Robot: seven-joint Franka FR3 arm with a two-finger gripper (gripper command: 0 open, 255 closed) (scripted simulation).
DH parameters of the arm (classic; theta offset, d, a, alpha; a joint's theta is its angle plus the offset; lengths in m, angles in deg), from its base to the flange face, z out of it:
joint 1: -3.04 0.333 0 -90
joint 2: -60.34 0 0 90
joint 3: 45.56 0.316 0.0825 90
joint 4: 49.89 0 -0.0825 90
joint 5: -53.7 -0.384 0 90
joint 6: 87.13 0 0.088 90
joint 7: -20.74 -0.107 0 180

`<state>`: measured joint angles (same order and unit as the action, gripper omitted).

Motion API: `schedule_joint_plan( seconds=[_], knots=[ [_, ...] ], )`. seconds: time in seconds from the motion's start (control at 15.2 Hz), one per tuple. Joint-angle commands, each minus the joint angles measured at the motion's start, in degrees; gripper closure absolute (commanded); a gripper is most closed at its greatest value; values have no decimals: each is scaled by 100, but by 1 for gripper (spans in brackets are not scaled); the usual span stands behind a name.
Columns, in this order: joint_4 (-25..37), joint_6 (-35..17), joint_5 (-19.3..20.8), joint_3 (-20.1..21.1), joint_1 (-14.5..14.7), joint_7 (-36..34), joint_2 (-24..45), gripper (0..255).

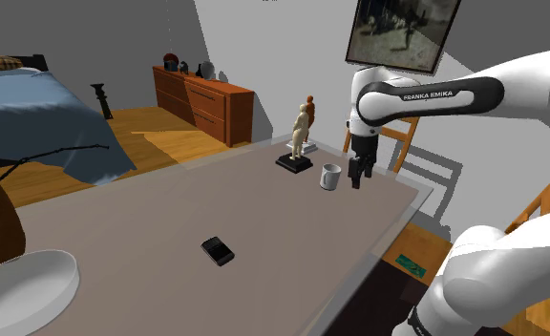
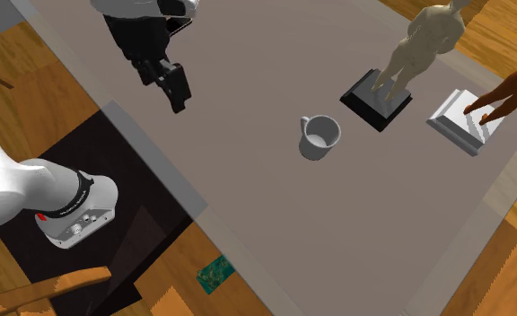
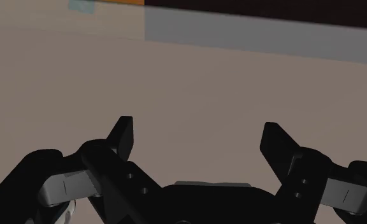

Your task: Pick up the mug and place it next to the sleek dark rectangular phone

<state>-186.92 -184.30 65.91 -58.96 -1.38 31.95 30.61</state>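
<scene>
I saw flat, even light on the worktop (image 1: 168,220); the mug (image 1: 330,178) beside my claw (image 1: 357,182) cast barely a shadow.

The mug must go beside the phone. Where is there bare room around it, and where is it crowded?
The table is bare all round the phone: widest between it and the mug, also toward the white round object. It is crowded at the far corner, where mug, pale figurine, brown figurine and open gripper stand close together.
</scene>
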Motion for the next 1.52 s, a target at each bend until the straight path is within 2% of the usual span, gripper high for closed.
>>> schedule_joint_plan(
  seconds=[0.0,0.33,0.59,1.06,1.45],
  knots=[
    [197,-293,13,-216,-35,214,384,0],
    [729,-902,-135,-722,-105,797,1315,0],
    [1281,-1288,-459,-1076,-162,1335,2137,0],
    [2542,-1634,-1421,-1446,-455,2385,3719,0],
    [3988,-1524,-2341,-1409,-1037,3147,5143,0]
  ],
)
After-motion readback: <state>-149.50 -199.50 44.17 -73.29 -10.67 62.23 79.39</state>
